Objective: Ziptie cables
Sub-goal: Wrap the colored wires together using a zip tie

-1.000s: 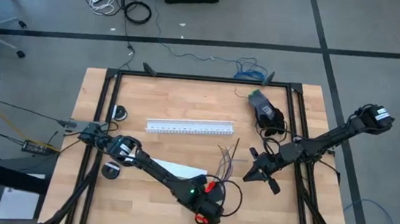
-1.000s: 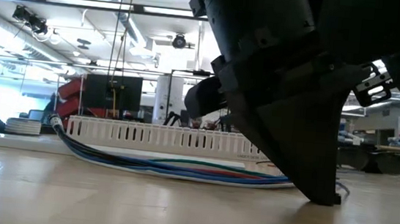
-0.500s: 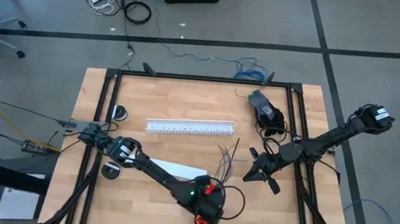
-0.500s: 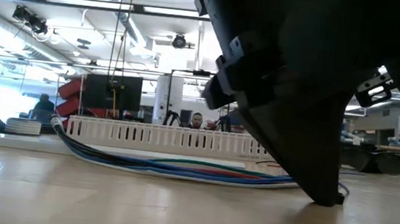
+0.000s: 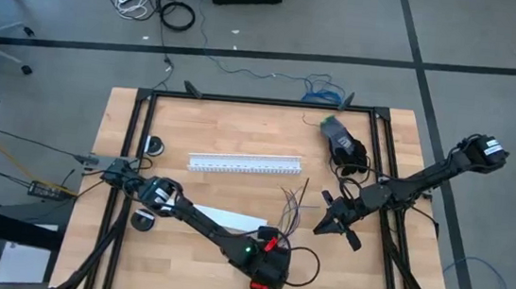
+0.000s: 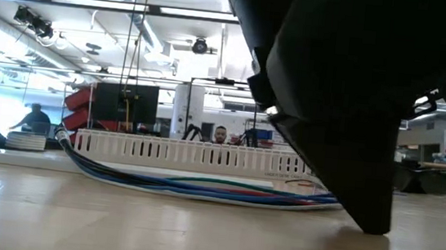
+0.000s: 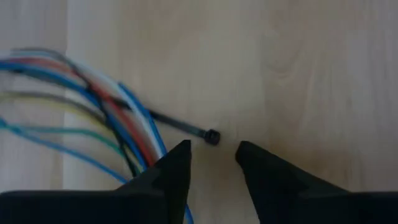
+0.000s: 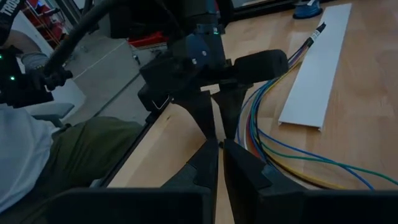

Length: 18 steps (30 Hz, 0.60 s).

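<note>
The ziptie [image 7: 181, 127] lies flat on the wooden table [image 7: 298, 74], a thin black strip whose small square head sits just ahead of my left gripper [image 7: 212, 163], almost centred on the gap between the two fingertips and not touching either; its tail runs away from the head and disappears under the cables [image 7: 93, 106], a loose fan of blue, orange, grey and green wires that passes just beside one of my fingers. My left jaws stand parted with nothing between them. I judge the step in hand to be taking hold of the ziptie by its head end, so the next move calls for a short advance and a slight drop until the head sits between my fingertips, then a clench on the strip alone (the nearest blue wire lies close enough to be caught along with it). From above, my left gripper [image 5: 264, 276] works near the table's front edge, with the wires arching beside it. My right gripper [image 5: 324, 223] waits further back, close by the wires' far ends, its jaws pressed together and empty. Behind both, the white slotted channel [image 5: 245, 164] lies well apart.
</note>
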### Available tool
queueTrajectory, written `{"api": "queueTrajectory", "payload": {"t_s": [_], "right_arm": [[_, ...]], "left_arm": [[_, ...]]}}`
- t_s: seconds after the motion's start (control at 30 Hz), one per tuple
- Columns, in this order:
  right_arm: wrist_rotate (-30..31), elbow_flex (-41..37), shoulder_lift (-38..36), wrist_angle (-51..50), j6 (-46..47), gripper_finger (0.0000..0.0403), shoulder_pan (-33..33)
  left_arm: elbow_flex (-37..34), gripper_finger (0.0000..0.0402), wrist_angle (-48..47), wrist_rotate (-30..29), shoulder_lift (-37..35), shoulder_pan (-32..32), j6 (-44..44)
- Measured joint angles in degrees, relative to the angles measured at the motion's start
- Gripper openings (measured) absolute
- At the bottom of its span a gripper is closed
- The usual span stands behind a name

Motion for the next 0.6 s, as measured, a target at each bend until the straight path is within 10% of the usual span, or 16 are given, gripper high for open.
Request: {"api": "queueTrajectory", "payload": {"t_s": [0.6], "right_arm": [[0.0, 0.0, 0.0, -0.04, -0.57, 0.0022, 0.0]], "left_arm": [[0.06, 0.0135, 0.71, 4.36, -0.17, 2.22, 8.1]]}}
